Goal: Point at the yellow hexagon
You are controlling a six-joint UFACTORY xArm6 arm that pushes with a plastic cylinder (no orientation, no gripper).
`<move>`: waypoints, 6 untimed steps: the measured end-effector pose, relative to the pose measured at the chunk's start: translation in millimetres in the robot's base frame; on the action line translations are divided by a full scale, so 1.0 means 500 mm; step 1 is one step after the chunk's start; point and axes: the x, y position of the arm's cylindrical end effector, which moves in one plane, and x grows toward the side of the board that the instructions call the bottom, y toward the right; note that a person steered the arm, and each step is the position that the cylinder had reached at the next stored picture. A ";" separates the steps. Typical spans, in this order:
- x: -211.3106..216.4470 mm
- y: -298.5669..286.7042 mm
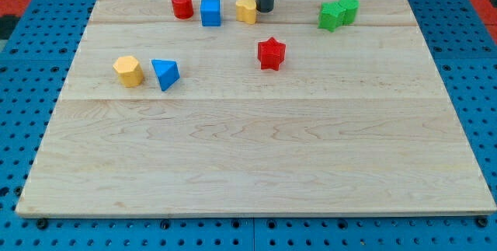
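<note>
The yellow hexagon point(128, 71) lies on the wooden board at the view's left, with a blue triangle point(166, 73) just to its right. My tip point(265, 9) is at the view's top centre, touching the right side of another yellow block point(246, 10), whose shape is a heart. The tip is far to the right of and above the yellow hexagon.
A red cylinder point(182, 5) and a blue cube point(210, 12) stand left of the tip. A red star point(271, 53) lies below it. Two green blocks point(338, 13) sit together at the top right. The wooden board point(256, 158) rests on a blue perforated table.
</note>
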 end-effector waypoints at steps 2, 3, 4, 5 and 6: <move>0.244 -0.042; 0.362 -0.078; 0.460 -0.146; 0.506 -0.385; 0.426 -0.514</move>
